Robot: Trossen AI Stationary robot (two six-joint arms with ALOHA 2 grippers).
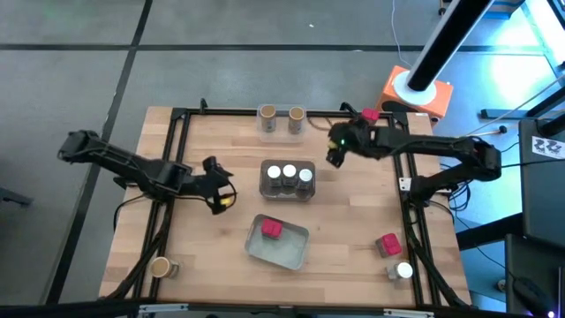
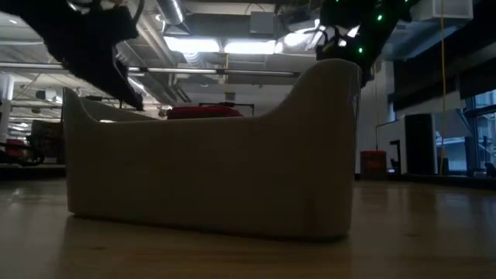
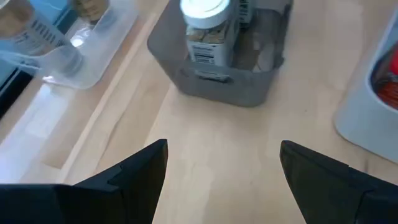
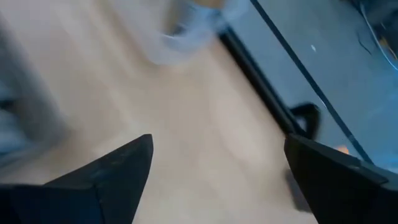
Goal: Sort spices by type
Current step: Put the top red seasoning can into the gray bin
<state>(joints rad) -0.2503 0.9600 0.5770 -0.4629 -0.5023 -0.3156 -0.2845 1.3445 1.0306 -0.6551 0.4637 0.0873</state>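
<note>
- High view: we note the left gripper (image 1: 222, 196) spread, empty, beside the grey tray (image 1: 287, 190) holding three white-lidded jars (image 1: 289, 173).
- Right gripper (image 1: 334, 148) spread, empty, near the tan-topped cylinders (image 1: 281, 115).
- Red box (image 1: 272, 230) in the light tray (image 1: 276, 256).

Two dark, near-black jointed arms of slim tubular links and bulkier joint housings. Left arm (image 1: 132, 168): matte black throughout, thin black cable looping beside its wrist, small yellowish spot at the left gripper (image 1: 222, 198). Right arm (image 1: 433, 152): same dark finish, tiny green light near the right gripper (image 1: 335, 150), small white patch by its base. Fingers (image 3: 134, 177) broad, flat, wedge-shaped, plain matte black, tapering to blunt tips. More green lights on the right wrist in the low view.
</note>
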